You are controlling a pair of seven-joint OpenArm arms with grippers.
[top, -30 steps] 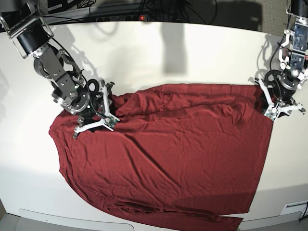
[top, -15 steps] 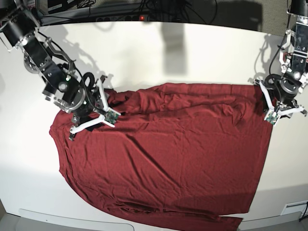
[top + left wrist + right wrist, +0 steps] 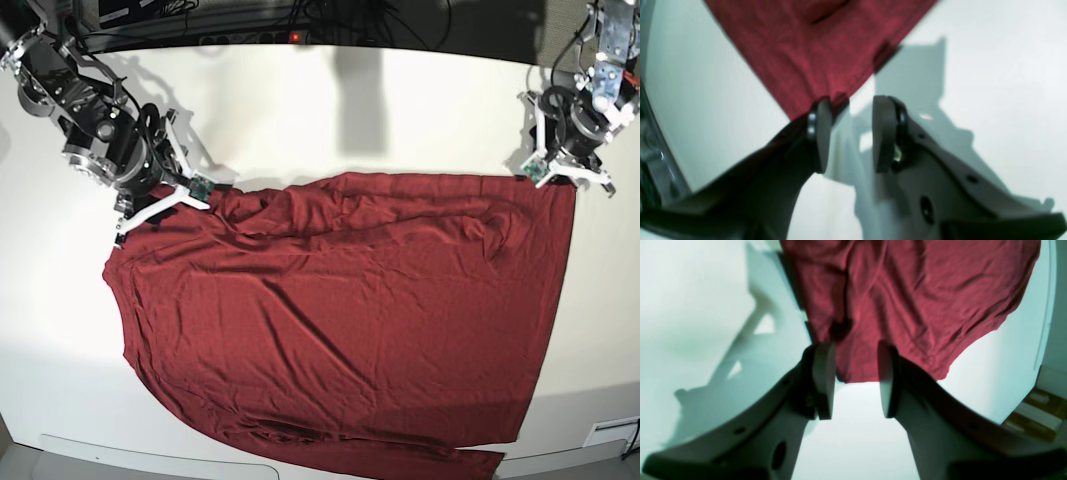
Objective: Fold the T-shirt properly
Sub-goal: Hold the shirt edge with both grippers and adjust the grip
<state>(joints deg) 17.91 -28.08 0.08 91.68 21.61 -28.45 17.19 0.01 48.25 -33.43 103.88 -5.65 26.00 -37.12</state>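
The dark red T-shirt (image 3: 350,310) lies spread and wrinkled on the white table, its hem at the front edge. My left gripper (image 3: 566,177) is open and empty, just above the shirt's far right corner. In the left wrist view the gripper (image 3: 848,103) has a clear gap between its jaws, and the shirt's corner (image 3: 813,50) ends at one fingertip. My right gripper (image 3: 160,207) is open and empty at the shirt's far left edge. In the right wrist view this gripper (image 3: 855,348) is above the shirt's bunched edge (image 3: 907,290), with no cloth pinched.
The white table (image 3: 350,110) runs bare behind the shirt to the back edge, where a power strip and cables (image 3: 290,38) lie. The rounded front edge (image 3: 150,455) is just below the shirt's hem. A white strip of table (image 3: 600,330) lies right of the shirt.
Both grippers have lifted off the shirt and drawn back toward the far side. The shirt's far right corner now lies flat and uncovered.
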